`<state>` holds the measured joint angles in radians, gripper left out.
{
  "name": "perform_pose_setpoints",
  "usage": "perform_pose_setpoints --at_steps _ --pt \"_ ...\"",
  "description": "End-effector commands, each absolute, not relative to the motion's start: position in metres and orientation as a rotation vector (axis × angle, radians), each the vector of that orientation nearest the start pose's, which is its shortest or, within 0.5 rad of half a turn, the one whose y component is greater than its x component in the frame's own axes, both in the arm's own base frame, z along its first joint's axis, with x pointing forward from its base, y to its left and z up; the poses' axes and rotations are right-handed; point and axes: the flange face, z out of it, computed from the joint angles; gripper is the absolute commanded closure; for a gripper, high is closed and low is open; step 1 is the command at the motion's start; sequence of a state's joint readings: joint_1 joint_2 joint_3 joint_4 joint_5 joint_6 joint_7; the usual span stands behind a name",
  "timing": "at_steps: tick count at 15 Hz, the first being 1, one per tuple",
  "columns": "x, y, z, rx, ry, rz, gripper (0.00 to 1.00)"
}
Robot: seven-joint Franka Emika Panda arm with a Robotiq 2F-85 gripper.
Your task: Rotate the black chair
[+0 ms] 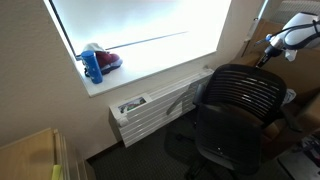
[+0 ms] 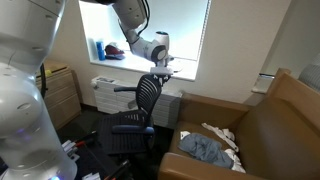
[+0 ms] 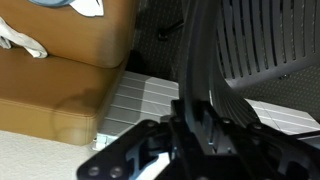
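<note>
Plainly one gripper (image 2: 162, 67) sits at the top of one black chair (image 2: 147, 96); it is closed on it.

Daylight enters through the window (image 1: 140, 35), which is overexposed to plain white in both exterior views. The room interior is dim by contrast. The black chair (image 1: 240, 105) shows as a dark mass with faint slat detail. The wrist view's lower foreground is blurred.

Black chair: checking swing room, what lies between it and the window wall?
A white slatted heater stands between the black chair and the wall, in both exterior views.
</note>
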<state>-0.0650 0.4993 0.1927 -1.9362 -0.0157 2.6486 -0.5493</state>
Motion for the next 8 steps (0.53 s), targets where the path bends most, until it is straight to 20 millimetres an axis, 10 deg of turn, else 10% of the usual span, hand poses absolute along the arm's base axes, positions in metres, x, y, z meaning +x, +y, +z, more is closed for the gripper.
perform_pose_setpoints --at_steps 1,8 --pt "0.638 0.084 0.251 -2.874 -1.081 -0.368 0.94" --pt "0.639 0.167 0.274 -2.649 -1.658 -0.403 0.94"
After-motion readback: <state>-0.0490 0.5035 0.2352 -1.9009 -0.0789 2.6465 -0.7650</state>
